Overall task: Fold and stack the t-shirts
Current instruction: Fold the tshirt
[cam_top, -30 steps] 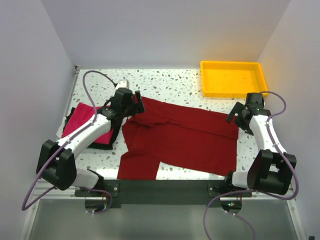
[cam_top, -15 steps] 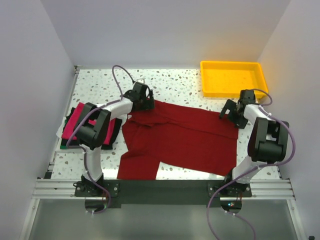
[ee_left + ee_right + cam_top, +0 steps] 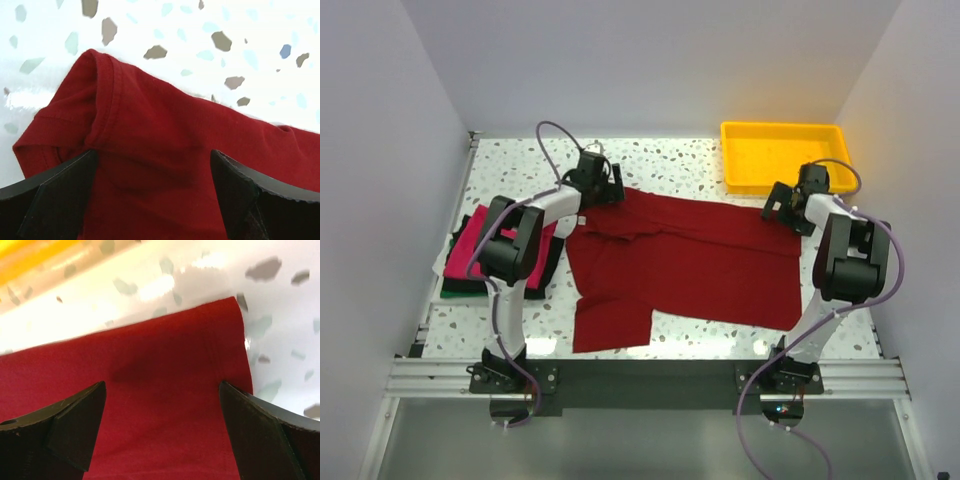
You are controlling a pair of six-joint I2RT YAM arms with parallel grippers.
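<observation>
A dark crimson red t-shirt (image 3: 690,265) lies spread flat across the middle of the table, one sleeve pointing to the near edge. My left gripper (image 3: 603,187) is at its far left corner, open, with its jaws wide apart over the red cloth (image 3: 150,125) near a hemmed fold. My right gripper (image 3: 782,205) is at the far right corner, open, with its jaws astride the cloth's edge (image 3: 165,355). A folded magenta-pink t-shirt (image 3: 480,243) lies on folded dark t-shirts (image 3: 460,288) at the left.
A yellow plastic tray (image 3: 785,157) stands at the back right, just beyond my right gripper. The speckled table (image 3: 680,165) shows beyond the shirt. White walls close in the left, right and back.
Both arms have reached farther back. The red shirt has slid away from the near edge and lies flatter, and its near sleeve has moved in from the edge.
</observation>
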